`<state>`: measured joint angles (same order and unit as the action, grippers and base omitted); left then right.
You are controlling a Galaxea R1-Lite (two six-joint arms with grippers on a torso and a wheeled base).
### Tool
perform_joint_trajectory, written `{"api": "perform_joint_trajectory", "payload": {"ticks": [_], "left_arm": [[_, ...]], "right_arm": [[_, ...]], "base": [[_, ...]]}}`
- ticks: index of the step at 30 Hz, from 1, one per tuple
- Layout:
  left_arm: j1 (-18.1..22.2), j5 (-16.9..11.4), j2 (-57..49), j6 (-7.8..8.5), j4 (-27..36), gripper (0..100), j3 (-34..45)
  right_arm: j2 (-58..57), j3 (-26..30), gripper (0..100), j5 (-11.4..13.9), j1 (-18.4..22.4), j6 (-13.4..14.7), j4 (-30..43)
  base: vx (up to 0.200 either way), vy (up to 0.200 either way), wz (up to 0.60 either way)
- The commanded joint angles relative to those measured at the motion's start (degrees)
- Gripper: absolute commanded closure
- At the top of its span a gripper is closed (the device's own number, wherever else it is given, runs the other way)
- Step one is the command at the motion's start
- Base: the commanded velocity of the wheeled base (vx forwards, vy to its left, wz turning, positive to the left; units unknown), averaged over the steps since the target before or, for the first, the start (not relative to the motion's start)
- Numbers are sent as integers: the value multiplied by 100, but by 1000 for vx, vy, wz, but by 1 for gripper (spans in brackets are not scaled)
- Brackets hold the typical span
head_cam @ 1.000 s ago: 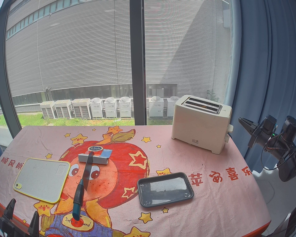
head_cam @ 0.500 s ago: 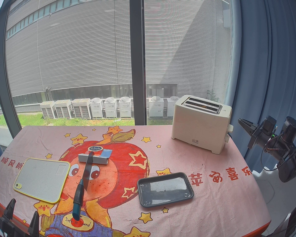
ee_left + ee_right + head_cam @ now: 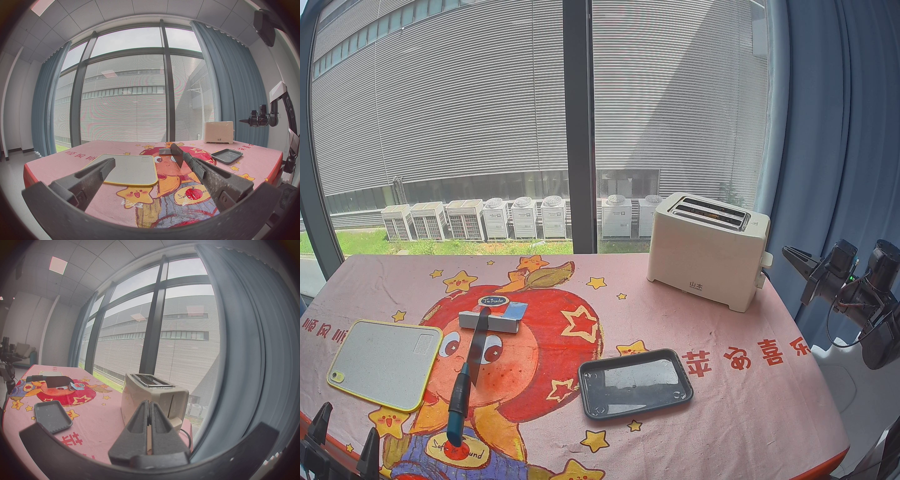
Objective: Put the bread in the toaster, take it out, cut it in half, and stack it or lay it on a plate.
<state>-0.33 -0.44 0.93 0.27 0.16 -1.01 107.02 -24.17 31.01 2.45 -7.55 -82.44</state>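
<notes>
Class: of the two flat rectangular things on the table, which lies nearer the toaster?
The dark tray, just in front of the toaster. The pale cutting board with the yellow rim lies on the robot's left, beside the knife.

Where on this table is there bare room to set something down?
Bare cloth lies between the toaster and the plate, right of the plate, and along the far left by the window. The near left is crowded: cutting board, knife and knife rest sit close together.
</notes>
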Motion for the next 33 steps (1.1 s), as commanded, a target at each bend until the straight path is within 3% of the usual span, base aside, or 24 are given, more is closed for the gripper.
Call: {"api": "perform_joint_trajectory", "payload": {"ticks": [1,33], "left_arm": [[-2,0,-93,0,2,0,101],[-2,0,-93,0,2,0,101]], "right_arm": [[319,-35,100,1,63,-1,-8],[601,-140,100,1,212,-1,-8]], "base": [[0,0,0],[0,0,0]]}}
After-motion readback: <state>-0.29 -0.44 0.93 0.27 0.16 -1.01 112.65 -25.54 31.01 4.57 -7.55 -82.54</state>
